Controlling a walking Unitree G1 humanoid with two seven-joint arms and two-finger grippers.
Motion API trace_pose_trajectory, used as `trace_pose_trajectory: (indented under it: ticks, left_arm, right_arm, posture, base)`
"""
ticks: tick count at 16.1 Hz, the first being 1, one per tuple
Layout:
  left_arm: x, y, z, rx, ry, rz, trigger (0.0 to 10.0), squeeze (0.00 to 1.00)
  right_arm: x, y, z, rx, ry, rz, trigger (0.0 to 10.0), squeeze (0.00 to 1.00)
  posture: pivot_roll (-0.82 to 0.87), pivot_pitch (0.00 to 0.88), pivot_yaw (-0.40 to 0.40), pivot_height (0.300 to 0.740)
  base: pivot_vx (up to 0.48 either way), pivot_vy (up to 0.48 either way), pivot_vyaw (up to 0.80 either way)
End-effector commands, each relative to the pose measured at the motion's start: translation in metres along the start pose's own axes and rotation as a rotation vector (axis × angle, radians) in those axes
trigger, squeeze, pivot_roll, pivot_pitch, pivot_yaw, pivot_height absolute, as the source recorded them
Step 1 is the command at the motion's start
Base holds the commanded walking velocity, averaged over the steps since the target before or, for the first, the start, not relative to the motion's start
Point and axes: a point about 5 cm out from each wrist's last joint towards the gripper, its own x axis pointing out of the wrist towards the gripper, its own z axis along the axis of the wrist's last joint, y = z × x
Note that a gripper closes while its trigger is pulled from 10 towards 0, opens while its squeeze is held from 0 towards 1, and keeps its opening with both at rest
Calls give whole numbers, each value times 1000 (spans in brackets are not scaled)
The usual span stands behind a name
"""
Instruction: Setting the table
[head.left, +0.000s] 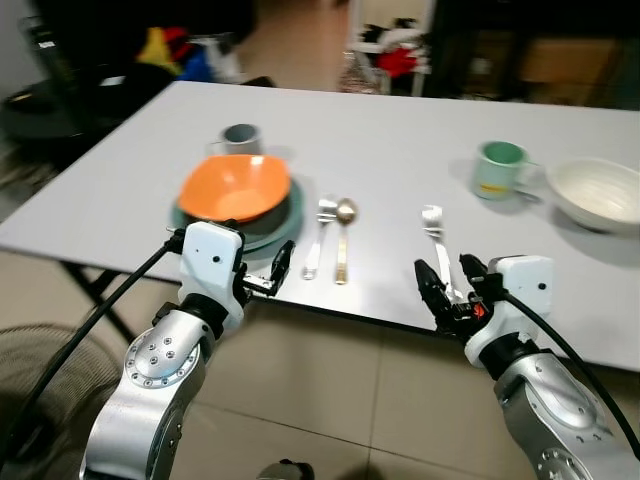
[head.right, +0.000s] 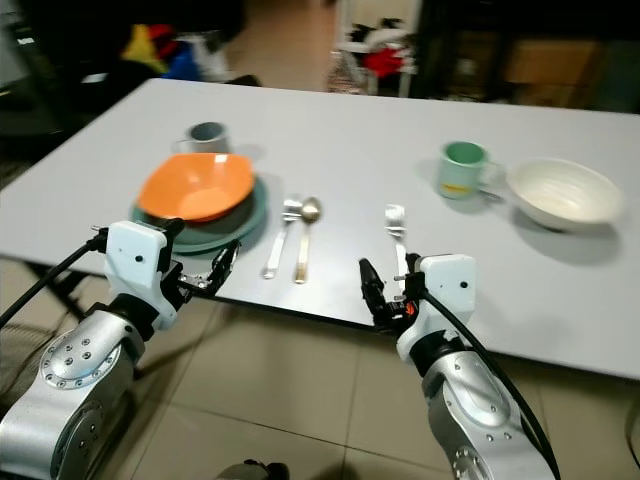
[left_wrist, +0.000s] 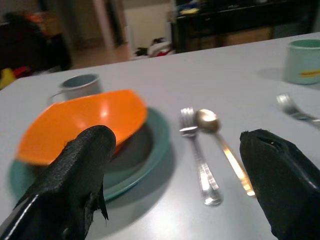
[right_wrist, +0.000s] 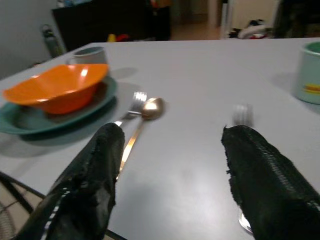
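Note:
An orange bowl (head.left: 233, 186) sits on a teal plate (head.left: 283, 226) near the table's front left, with a grey mug (head.left: 240, 138) behind it. Right of the plate lie a silver fork (head.left: 318, 236) and a gold spoon (head.left: 343, 238), side by side. A second fork (head.left: 434, 232) lies further right, its handle reaching the front edge. My left gripper (head.left: 270, 275) is open at the table edge just before the plate. My right gripper (head.left: 448, 285) is open too, its fingers well above the table. Between the left fingers (left_wrist: 85, 165), the wrist view looks at the bowl and cutlery.
A green mug (head.left: 497, 169) and a white bowl (head.left: 598, 193) stand at the right of the grey table (head.left: 400, 130). Clutter and dark furniture line the far side of the room. A fan (head.left: 35, 370) stands on the tiled floor at lower left.

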Motion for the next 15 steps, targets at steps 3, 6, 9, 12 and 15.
trace_pose_trajectory:
  ticks: [3, 6, 9, 12, 15]
  left_arm:
    - [-6, -4, -5, -14, 25, -5, 10000, 0]
    - [-8, -6, -6, -2, 29, -14, 10000, 0]
    - [-8, -5, -5, -22, 24, -4, 10000, 0]
    - [-8, -6, -5, -17, 21, -10, 10000, 0]
    - [-7, -5, -4, -15, 19, -10, 10000, 0]
  right_arm:
    - [1, 5, 3, 2, -22, 37, 10000, 1000]
    - [2, 7, 2, 15, -18, 51, 10000, 1000]
    - [4, 8, 2, 18, -19, 63, 10000, 1000]
    - [6, 9, 1, 16, -18, 74, 10000, 1000]
    - [7, 9, 1, 21, -18, 77, 10000, 1000]
  posture:
    - [86, 0, 75, 740]
    - [91, 0, 66, 740]
    - [93, 0, 61, 740]
    - [92, 0, 62, 740]
    - [93, 0, 64, 740]
  base:
    - [0, 0, 800]
    - [0, 0, 800]
    - [0, 0, 800]
    - [0, 0, 800]
    - [0, 0, 800]
